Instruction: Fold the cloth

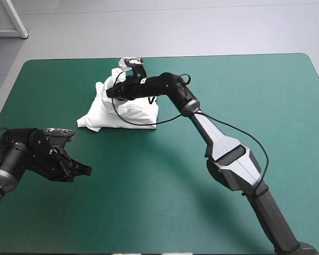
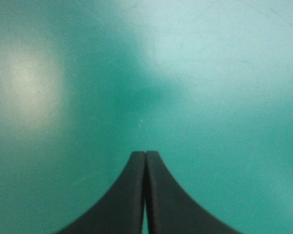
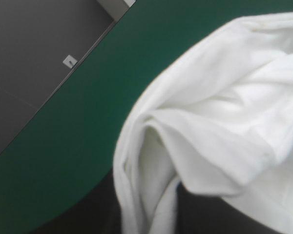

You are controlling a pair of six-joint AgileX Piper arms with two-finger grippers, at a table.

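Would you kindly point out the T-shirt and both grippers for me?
T-shirt (image 1: 128,112): high view, front of the crumpled white heap.
left gripper (image 2: 145,154): left wrist view, tip where its shut fingers meet.
right gripper (image 1: 111,92): high view, fingertips at the heap's top.

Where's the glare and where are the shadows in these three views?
Left wrist view: pale glare patches on the teal-green cover, a dark shadow ahead of the shut left pincer. High view: soft shadow under the right arm. Right wrist view: the T-shirt brightly lit, grey shading in its folds.
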